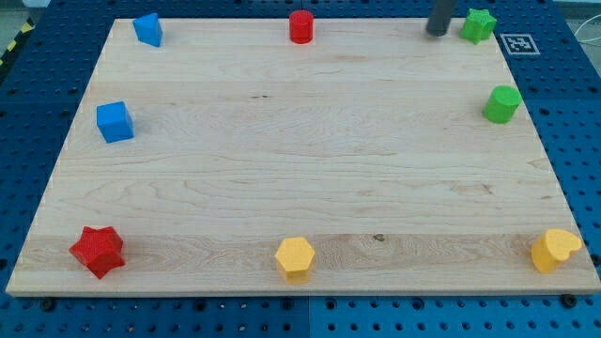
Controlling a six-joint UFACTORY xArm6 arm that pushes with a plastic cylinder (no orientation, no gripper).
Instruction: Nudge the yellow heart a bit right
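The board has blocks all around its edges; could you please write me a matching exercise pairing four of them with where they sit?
Column one:
1. yellow heart
2. red star
3. green star
4. red cylinder

Column two:
A. view's top edge, near the middle
B. view's bottom right corner
C. view's top right, just right of my tip
D. view's bottom left corner

Pairs: 1-B, 2-D, 3-C, 4-A

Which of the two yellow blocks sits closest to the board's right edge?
The yellow heart, at the view's bottom right corner. The yellow hexagon sits near bottom centre. My tip is far away, by the green star.
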